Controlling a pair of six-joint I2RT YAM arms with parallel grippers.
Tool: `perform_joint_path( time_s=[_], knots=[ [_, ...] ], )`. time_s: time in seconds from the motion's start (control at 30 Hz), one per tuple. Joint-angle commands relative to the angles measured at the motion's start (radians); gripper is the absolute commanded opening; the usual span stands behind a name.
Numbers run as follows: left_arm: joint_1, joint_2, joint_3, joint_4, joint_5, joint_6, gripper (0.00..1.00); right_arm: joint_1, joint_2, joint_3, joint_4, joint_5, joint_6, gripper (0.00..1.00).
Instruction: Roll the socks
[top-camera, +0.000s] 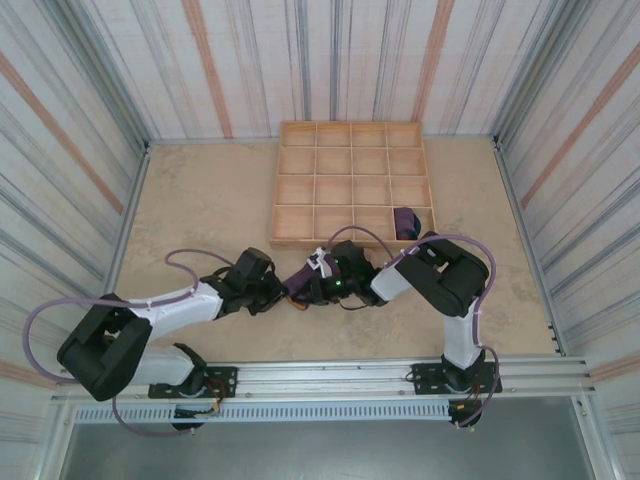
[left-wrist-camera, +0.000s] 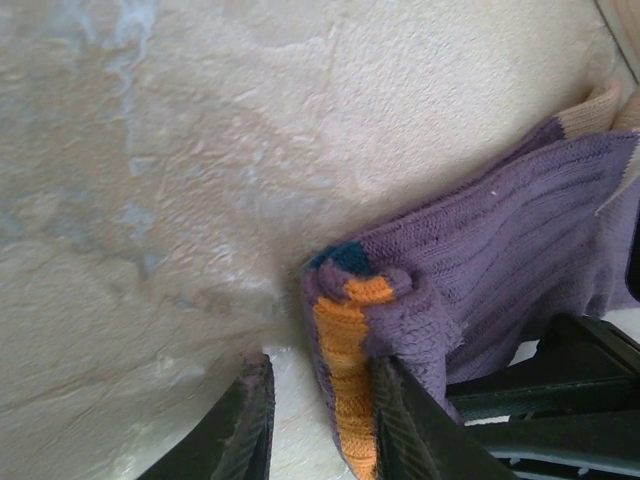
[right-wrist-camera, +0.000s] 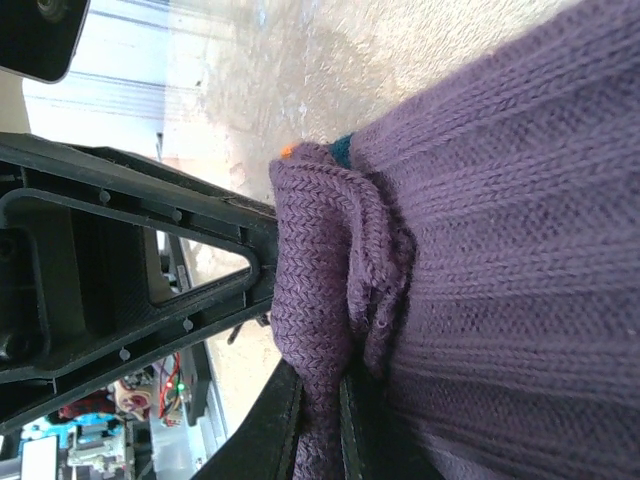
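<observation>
A wooden divided tray (top-camera: 276, 190) sits at the far side of the table (top-camera: 200, 200). One rolled purple bundle (top-camera: 405, 222) lies in its near right corner compartment, and the other cells are bare wood. In the top view, the second sock (top-camera: 301, 277) lies on the table just in front of the tray, between the left gripper (top-camera: 283, 291) and the right gripper (top-camera: 316, 285). The left wrist view adds its orange cuff (left-wrist-camera: 345, 350), a teal patch (left-wrist-camera: 345, 258) and a started roll. There the left gripper (left-wrist-camera: 322, 362) stands apart, with the cuff edge between its fingers. The right wrist view shows the right gripper (right-wrist-camera: 320, 400) pinched tight on a fold of the sock (right-wrist-camera: 500, 250).
</observation>
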Motion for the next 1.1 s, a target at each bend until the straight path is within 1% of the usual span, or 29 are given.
perform_joint_path(
  time_s=[0.0, 0.07, 0.13, 0.23, 0.33, 0.4, 0.53, 0.6, 0.7, 0.8, 0.93, 1.07],
  knots=[
    [-0.018, 0.023, 0.013, 0.031, -0.013, 0.026, 0.31, -0.001, 0.062, -0.041, -0.161, 0.081, 0.018, 0.0],
    [-0.018, 0.003, 0.017, 0.013, -0.014, 0.027, 0.32, -0.001, 0.046, -0.034, -0.208, 0.092, 0.003, 0.0],
    [-0.018, -0.029, 0.034, -0.045, -0.028, 0.038, 0.33, 0.001, 0.019, -0.021, -0.282, 0.109, -0.032, 0.0],
    [-0.015, -0.065, 0.092, -0.184, -0.049, 0.087, 0.42, 0.001, -0.022, -0.002, -0.377, 0.13, -0.079, 0.0],
    [-0.009, -0.078, 0.167, -0.307, -0.055, 0.163, 0.5, 0.002, -0.037, 0.008, -0.412, 0.118, -0.104, 0.0],
    [0.008, -0.06, 0.207, -0.336, -0.008, 0.221, 0.51, 0.007, -0.033, 0.016, -0.423, 0.095, -0.119, 0.0],
    [0.022, 0.044, 0.299, -0.41, 0.063, 0.324, 0.5, 0.027, -0.031, 0.01, -0.411, 0.08, -0.132, 0.0],
    [0.022, 0.096, 0.322, -0.424, 0.076, 0.35, 0.48, 0.033, -0.034, -0.003, -0.395, 0.085, -0.129, 0.0],
    [0.022, 0.151, 0.33, -0.401, 0.103, 0.385, 0.42, 0.033, -0.036, -0.019, -0.376, 0.077, -0.125, 0.0],
    [0.024, 0.194, 0.355, -0.407, 0.103, 0.438, 0.39, 0.034, -0.04, -0.04, -0.358, 0.071, -0.124, 0.0],
    [0.028, 0.238, 0.392, -0.42, 0.087, 0.513, 0.39, 0.033, -0.037, -0.053, -0.343, 0.062, -0.123, 0.0],
    [0.035, 0.271, 0.413, -0.381, 0.117, 0.549, 0.38, 0.034, -0.027, -0.051, -0.338, 0.053, -0.124, 0.0]
  ],
)
